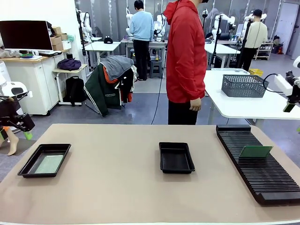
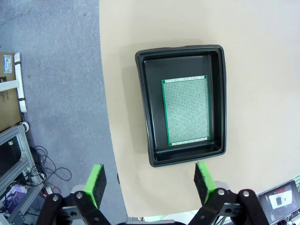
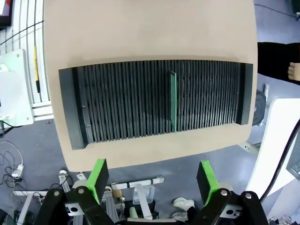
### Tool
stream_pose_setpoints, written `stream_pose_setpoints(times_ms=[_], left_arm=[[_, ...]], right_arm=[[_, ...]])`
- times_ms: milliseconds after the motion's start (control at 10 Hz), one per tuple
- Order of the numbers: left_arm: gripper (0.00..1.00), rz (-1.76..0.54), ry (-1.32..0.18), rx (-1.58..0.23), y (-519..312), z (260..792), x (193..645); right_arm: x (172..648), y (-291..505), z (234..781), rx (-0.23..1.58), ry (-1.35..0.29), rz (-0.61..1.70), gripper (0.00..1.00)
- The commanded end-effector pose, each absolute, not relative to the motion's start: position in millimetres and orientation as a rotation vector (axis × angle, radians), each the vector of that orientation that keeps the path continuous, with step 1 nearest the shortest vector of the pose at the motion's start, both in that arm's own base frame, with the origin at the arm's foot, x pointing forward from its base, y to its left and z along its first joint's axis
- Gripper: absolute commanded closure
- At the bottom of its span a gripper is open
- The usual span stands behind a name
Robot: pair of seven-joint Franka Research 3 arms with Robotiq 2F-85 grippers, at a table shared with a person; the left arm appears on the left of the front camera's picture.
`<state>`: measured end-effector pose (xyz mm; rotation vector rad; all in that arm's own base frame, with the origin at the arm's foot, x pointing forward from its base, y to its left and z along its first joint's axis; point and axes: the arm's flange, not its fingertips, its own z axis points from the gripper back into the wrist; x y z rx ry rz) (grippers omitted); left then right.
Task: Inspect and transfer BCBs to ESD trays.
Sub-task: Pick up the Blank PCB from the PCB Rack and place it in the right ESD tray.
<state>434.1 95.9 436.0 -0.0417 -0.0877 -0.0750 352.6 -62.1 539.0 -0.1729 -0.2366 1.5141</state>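
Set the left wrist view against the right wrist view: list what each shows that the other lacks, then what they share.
Left wrist view: a shallow black rectangular plastic tray, a flat green circuit board lying on its floor; left end effector open. Right wrist view: a long black ribbed slotted rack, a thin green board standing on edge in one slot; right end effector open. Shared: beige tabletop, grey floor beyond its edge.

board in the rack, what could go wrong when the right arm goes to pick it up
1. The board stands on its thin edge in one slot of the rack; if the open right gripper comes in off line, it could strike the ribs or tip the board.
2. The empty tray is shallow, so a tilted release might leave the board propped on its rim.
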Motion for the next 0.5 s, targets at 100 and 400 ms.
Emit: stream_pose_setpoints(times_ms=[100, 400], left_arm=[[0.0, -0.082, -0.088, -0.041, 97, 435, 432], [0.0, -0.082, -0.088, -0.041, 97, 435, 432]], right_arm=[[369, -66, 503, -0.2, -0.259, 1.573, 0.0], [386, -67, 474, -0.204, -0.261, 1.575, 0.0]])
